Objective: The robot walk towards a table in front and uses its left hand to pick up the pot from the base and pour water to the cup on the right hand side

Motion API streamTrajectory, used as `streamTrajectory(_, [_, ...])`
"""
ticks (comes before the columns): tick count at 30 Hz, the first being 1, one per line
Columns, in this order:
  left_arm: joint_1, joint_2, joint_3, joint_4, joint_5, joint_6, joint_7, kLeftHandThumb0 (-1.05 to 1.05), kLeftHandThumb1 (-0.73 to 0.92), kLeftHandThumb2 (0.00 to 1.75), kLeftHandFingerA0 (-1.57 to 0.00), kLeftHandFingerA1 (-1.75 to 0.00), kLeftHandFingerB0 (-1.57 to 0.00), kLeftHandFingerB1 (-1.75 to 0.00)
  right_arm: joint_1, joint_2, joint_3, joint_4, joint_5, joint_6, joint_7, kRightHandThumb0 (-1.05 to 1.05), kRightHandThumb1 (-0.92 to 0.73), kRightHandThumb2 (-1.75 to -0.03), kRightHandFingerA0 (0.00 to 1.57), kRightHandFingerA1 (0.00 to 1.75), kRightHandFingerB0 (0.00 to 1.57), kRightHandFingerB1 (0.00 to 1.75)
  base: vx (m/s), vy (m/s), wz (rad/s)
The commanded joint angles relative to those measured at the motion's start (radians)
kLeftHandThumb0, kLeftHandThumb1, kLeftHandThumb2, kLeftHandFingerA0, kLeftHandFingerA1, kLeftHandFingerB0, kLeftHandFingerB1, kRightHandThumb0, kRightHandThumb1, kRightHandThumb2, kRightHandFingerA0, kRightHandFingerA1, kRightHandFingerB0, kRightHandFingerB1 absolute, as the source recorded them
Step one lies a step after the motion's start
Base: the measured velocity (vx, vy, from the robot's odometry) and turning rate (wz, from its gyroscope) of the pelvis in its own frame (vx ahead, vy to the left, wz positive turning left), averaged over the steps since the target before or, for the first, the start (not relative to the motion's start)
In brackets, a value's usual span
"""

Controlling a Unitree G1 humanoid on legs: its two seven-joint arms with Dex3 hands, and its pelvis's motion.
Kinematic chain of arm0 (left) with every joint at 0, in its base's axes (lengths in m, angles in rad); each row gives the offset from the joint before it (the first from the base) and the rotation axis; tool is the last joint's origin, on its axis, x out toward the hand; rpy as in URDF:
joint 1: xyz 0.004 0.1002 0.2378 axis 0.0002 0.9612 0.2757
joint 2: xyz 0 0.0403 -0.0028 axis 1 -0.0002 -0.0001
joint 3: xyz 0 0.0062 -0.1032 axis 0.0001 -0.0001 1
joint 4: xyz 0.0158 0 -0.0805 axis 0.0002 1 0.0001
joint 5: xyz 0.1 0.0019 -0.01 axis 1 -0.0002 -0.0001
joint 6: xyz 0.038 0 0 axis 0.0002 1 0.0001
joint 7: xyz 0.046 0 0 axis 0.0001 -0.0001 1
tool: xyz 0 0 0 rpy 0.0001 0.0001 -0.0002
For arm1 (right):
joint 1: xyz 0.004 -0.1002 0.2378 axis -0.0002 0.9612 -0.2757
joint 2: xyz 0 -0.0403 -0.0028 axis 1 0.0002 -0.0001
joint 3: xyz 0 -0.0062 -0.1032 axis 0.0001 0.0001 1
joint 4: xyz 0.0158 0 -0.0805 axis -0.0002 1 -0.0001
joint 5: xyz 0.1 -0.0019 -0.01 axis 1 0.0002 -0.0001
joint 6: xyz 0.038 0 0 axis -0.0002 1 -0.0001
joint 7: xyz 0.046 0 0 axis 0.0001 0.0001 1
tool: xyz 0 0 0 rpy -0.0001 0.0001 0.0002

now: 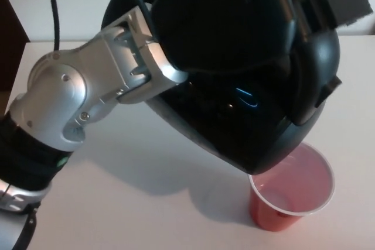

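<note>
Here, from the left: you are looking down at the left arm [64, 109], silver-jointed, coming in over the white table [117, 203], with a black cable running up from it at top left. The left hand [217, 21] is wrapping the pot [252, 115], and its black fingers are merging with the pot's dark body, so you cannot tell how tightly each one is closing; it is plainly carrying the pot. The pot is glossy black with a grey lower band, tilting steeply down to the right, its lowest edge hanging over the left rim of the cup [291, 191]. The cup is red with a white rim, standing upright at the lower right of the table. Whether water is running is not something you can make out.

Bare tabletop is lying open below the arm and left of the cup. The table's far edge is showing against the pale wall.
</note>
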Motion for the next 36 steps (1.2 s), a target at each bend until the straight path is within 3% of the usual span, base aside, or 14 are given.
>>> streamTrajectory(1, [-0.035, -0.002, -0.015, -0.003, 0.063, -0.03, 0.041, -0.33, 0.6, 0.58, -1.1, -1.48, -0.87, -0.61, -0.011, -0.018, 0.005, -0.005, -0.011, -0.006, -0.005, -0.49, -0.71, -0.61, 0.62, 0.66, 0.5, 0.49, 0.0, 0.0, 0.0])
streamTrajectory(9, [-0.052, -0.011, -0.037, 0.007, 0.06, -0.053, 0.043, -0.3, 0.59, 0.57, -1.08, -1.44, -0.89, -0.63, -0.016, -0.02, 0.014, -0.005, -0.016, -0.005, -0.014, -0.49, -0.7, -0.61, 0.63, 0.66, 0.49, 0.47, 0.0, 0.0, 0.0])
streamTrajectory(10, [-0.053, -0.013, -0.039, 0.009, 0.062, -0.055, 0.046, -0.29, 0.56, 0.59, -1.08, -1.48, -0.84, -0.64, -0.018, -0.021, 0.014, -0.003, -0.016, -0.002, -0.013, -0.51, -0.52, -0.92, 0.61, 0.73, 0.43, 0.6, 0.0, 0.0, 0.0])
streamTrajectory(11, [-0.053, -0.015, -0.041, 0.009, 0.063, -0.054, 0.046, -0.29, 0.56, 0.59, -1.08, -1.48, -0.84, -0.64, -0.02, -0.021, 0.013, -0.003, -0.015, 0.0, -0.014, -0.51, -0.52, -0.92, 0.61, 0.73, 0.43, 0.6, 0.0, 0.0, 0.0])
streamTrajectory(12, [-0.054, -0.015, -0.042, 0.01, 0.064, -0.056, 0.047, -0.29, 0.55, 0.59, -1.09, -1.48, -0.85, -0.63, -0.019, -0.02, 0.014, -0.004, -0.017, -0.001, -0.017, -0.48, -0.69, -0.61, 0.64, 0.65, 0.48, 0.47, 0.0, 0.0, 0.0])
streamTrajectory(16, [-0.056, -0.019, -0.046, 0.013, 0.073, -0.062, 0.057, -0.29, 0.56, 0.58, -1.09, -1.38, -0.89, -0.64, -0.02, -0.022, 0.013, 0.0, -0.019, 0.0, -0.017, -0.49, -0.69, -0.61, 0.61, 0.64, 0.47, 0.47, 0.0, 0.0, 0.0])
streamTrajectory(23, [-0.029, -0.048, -0.012, 0.016, 0.026, -0.027, 0.041, -0.34, 0.55, 0.6, -1.1, -1.56, -0.89, -0.63, -0.027, -0.022, 0.008, 0.008, -0.02, -0.006, -0.022, -0.5, -0.68, -0.61, 0.64, 0.65, 0.49, 0.48, 0.0, 0.0, 0.0])
streamTrajectory(26, [0.041, -0.148, 0.08, -0.003, -0.187, 0.099, -0.097, -0.29, 0.4, 0.85, -1.31, -1.41, -0.81, -0.85, -0.025, -0.018, 0.01, 0.003, -0.023, -0.009, -0.024, -0.51, -0.68, -0.59, 0.66, 0.66, 0.5, 0.48, 0.0, 0.0, 0.0])
streamTrajectory(27, [0.049, -0.166, 0.103, -0.002, -0.209, 0.122, -0.108, -0.19, 0.58, 0.57, -1.0, -1.75, -0.78, -1.07, -0.021, -0.016, 0.01, 0.002, -0.023, -0.01, -0.022, -0.51, -0.68, -0.6, 0.66, 0.67, 0.5, 0.48, 0.0, 0.0, 0.0])
streamTrajectory(28, [0.055, -0.178, 0.118, -0.003, -0.217, 0.13, -0.119, -0.19, 0.58, 0.57, -1.0, -1.75, -0.78, -1.07, -0.02, -0.016, 0.01, 0.001, -0.023, -0.01, -0.022, -0.51, -0.68, -0.6, 0.66, 0.67, 0.5, 0.48, 0.0, 0.0, 0.0])
streamTrajectory(29, [0.067, -0.206, 0.139, -0.006, -0.255, 0.173, -0.149, -0.1, 0.64, 0.69, -0.96, -1.75, -0.7, -1.38, -0.02, -0.016, 0.009, 0.003, -0.022, -0.009, -0.02, -0.5, -0.68, -0.61, 0.64, 0.66, 0.49, 0.49, 0.0, 0.0, 0.0])
streamTrajectory(31, [0.085, -0.278, 0.22, -0.031, -0.415, 0.327, -0.279, -0.07, 0.77, 0.67, -0.88, -1.75, -0.76, -1.26, -0.018, -0.02, 0.017, 0.005, -0.032, -0.008, -0.024, -0.49, -0.71, -0.6, 0.65, 0.66, 0.5, 0.48, 0.0, 0.0, 0.0])
streamTrajectory(34, [0.031, -0.375, 0.402, -0.002, -0.708, 0.561, -0.371, -0.07, 0.76, 0.73, -1.15, -1.27, -0.89, -0.99, -0.024, -0.017, 0.011, 0.005, -0.024, -0.001, -0.018, -0.47, -0.7, -0.61, 0.62, 0.67, 0.49, 0.47, 0.0, 0.0, 0.0])
streamTrajectory(36, [0.003, -0.406, 0.476, 0.009, -0.816, 0.649, -0.393, -0.06, 0.77, 0.75, -1.11, -1.35, -0.87, -1.04, -0.021, -0.016, 0.01, 0.002, -0.021, 0.004, -0.018, -0.47, -0.7, -0.61, 0.62, 0.67, 0.48, 0.48, 0.0, 0.0, 0.0])
